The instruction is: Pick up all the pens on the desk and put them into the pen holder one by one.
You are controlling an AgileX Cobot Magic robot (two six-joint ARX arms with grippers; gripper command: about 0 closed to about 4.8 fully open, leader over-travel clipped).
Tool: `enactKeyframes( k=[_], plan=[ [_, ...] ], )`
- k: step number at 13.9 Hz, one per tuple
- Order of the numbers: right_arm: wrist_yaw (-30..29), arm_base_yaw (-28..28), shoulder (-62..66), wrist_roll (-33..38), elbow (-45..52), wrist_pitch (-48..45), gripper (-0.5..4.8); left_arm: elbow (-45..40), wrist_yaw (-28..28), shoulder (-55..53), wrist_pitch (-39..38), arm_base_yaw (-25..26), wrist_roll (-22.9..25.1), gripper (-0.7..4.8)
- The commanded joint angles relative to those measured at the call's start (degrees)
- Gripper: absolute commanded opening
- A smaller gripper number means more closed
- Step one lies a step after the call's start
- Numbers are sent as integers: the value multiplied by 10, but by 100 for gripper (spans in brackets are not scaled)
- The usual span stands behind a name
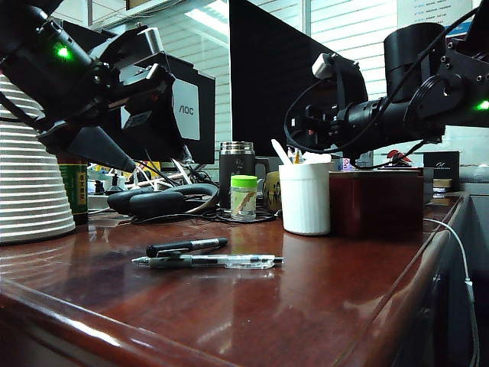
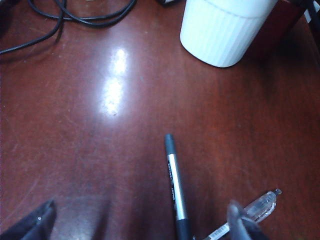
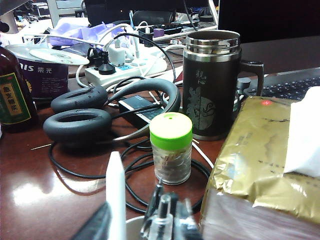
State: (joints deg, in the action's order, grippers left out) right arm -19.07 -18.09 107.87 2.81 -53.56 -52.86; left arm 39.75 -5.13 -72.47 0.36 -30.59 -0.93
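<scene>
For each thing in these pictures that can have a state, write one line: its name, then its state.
white pen: standing in the pen holder.
pen holder: upright on the desk.
black pen: lying flat.
clear pen: lying flat.
green-lidded jar: lid on.
left gripper: open, over both pens.
right gripper: above holder, partly open.

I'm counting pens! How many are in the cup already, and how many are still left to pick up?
Several pens, one of them white, poke out of the pen holder, so those look done. The right gripper hovers just above the holder; the left gripper hangs open over the desk, holding nothing. Left: the black pen and the clear-barrelled pen.
</scene>
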Motion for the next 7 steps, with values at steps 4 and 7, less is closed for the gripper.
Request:
enactKeyframes(
  k=[4, 7],
  plan=[
    [-76, -1, -94, 2, -1, 37, 180, 2, -14, 0, 1, 0, -10, 479],
    [-85, 0, -236, -3, -1, 214, 181, 50, -30, -24, -88, 0, -10, 479]
  ],
)
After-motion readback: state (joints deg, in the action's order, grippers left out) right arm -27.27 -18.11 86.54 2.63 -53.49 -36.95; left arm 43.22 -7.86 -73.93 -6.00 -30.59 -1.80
